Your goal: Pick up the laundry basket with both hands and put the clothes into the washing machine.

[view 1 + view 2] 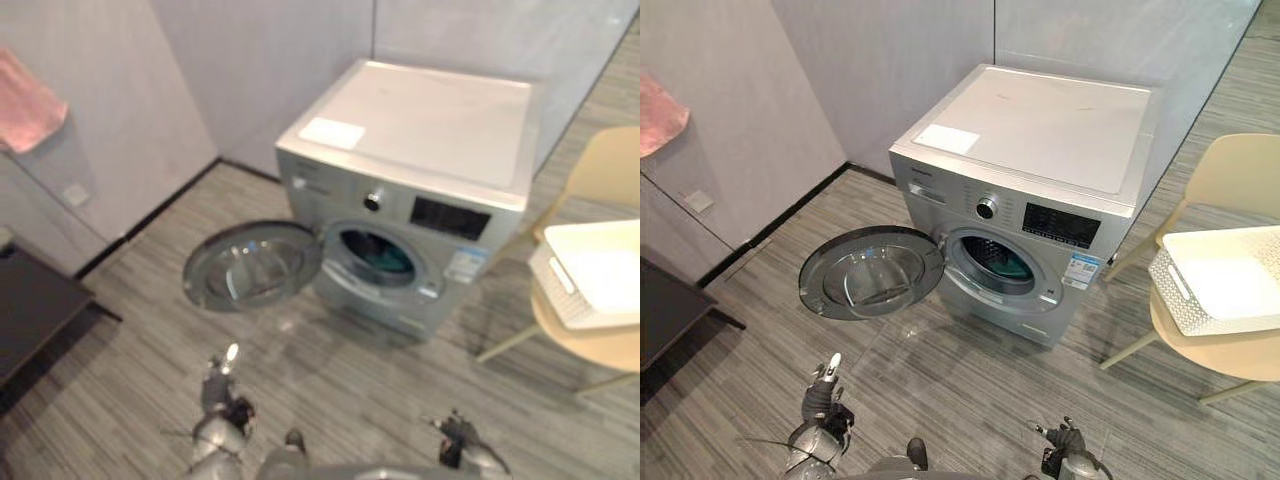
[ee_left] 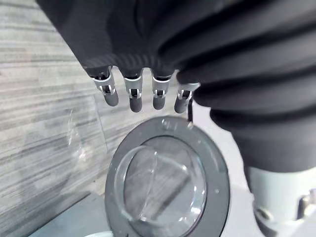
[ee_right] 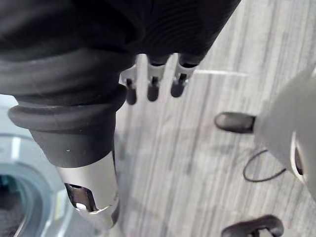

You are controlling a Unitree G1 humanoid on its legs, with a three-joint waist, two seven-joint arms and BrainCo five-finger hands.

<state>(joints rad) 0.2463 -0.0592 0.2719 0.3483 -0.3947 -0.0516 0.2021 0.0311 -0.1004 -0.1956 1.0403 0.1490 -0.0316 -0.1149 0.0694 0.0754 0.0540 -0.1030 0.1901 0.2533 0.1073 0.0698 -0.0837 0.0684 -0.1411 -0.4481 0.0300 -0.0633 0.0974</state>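
Observation:
A white laundry basket (image 1: 1172, 283) sits on a beige chair (image 1: 1238, 176) at the right; its inside looks bare. The silver washing machine (image 1: 430, 130) stands ahead with its round door (image 1: 872, 272) swung wide open to the left. Something teal (image 1: 386, 259) lies inside the drum. My left hand (image 1: 225, 398) hangs low near the floor, in front of the open door, its fingers (image 2: 133, 96) straight and holding nothing. My right hand (image 1: 1066, 443) is low at the bottom right, well short of the basket, with straight fingers (image 3: 153, 86) over bare floor.
A pink towel (image 1: 26, 100) hangs on the left wall. A dark low table (image 1: 30, 310) stands at the far left. Grey plank floor (image 1: 940, 370) lies between me and the machine. Grey walls close in behind the machine.

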